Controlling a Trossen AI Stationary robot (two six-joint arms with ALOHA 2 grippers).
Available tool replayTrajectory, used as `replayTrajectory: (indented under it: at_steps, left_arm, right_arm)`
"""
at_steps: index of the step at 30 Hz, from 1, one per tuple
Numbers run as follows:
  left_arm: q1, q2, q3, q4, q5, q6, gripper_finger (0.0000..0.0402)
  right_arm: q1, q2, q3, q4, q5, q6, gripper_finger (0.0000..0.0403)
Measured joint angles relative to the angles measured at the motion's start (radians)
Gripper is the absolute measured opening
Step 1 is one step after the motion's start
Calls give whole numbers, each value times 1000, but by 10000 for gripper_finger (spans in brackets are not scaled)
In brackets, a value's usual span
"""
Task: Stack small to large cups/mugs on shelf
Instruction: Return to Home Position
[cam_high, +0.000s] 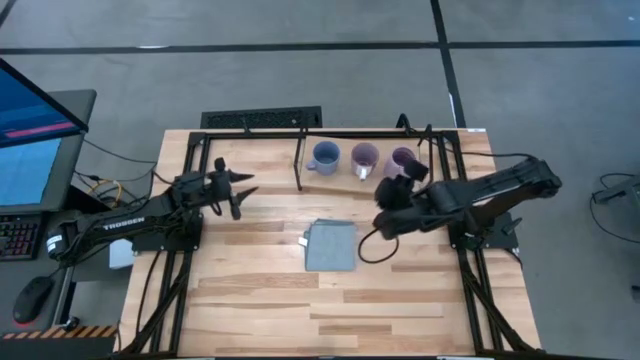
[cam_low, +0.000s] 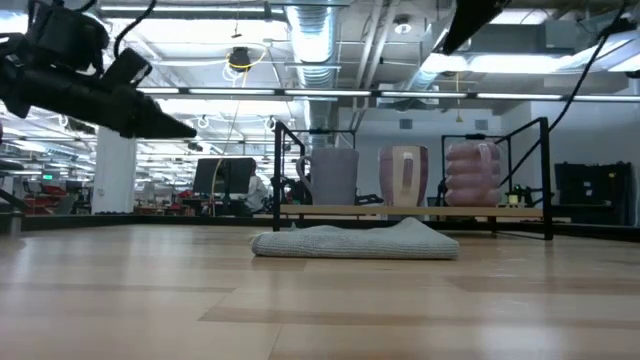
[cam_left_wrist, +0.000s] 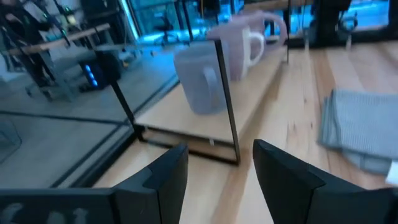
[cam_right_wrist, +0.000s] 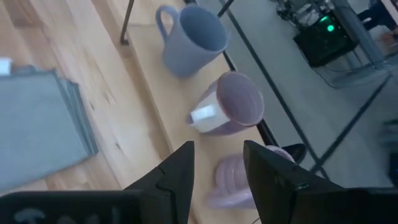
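Three mugs stand upright in a row on the shelf (cam_high: 340, 181) at the table's far side: a blue mug (cam_high: 324, 157) on the left, a light purple mug (cam_high: 364, 158) with a white handle in the middle, and a ribbed light purple mug (cam_high: 401, 160) on the right. My right gripper (cam_right_wrist: 219, 152) hangs open above the near edge of the shelf, over the two purple mugs (cam_right_wrist: 230, 106), with nothing between its fingers. My left gripper (cam_left_wrist: 221, 162) is open and level, left of the shelf's left end (cam_left_wrist: 186, 134), facing the blue mug (cam_left_wrist: 199, 78).
A folded grey-blue cloth (cam_high: 330, 245) lies flat on the table just in front of the shelf. The shelf's thin black rod frame (cam_low: 545, 175) rises around the mugs. Bare wooden tabletop (cam_high: 330, 310) stretches toward the near edge.
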Motion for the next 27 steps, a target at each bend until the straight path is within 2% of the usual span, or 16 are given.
replayTrajectory:
  at_steps: [10,13,18,24,27]
  left_arm:
    - [0,0,0,48,-3,-4,174]
    - [0,0,1,64,-10,-8,174]
    - [0,0,20,65,-41,-9,174]
    - [0,0,43,64,-55,-9,174]
    - [0,1,45,63,-60,-9,174]
  right_arm:
    - [22,-174,0,3,1,-75,160]
    - [22,-236,-39,25,1,-122,159]
    - [11,-389,-159,81,2,-127,160]
    - [14,-589,-371,248,-6,-163,161]
    - [13,-677,-469,346,-45,-206,160]
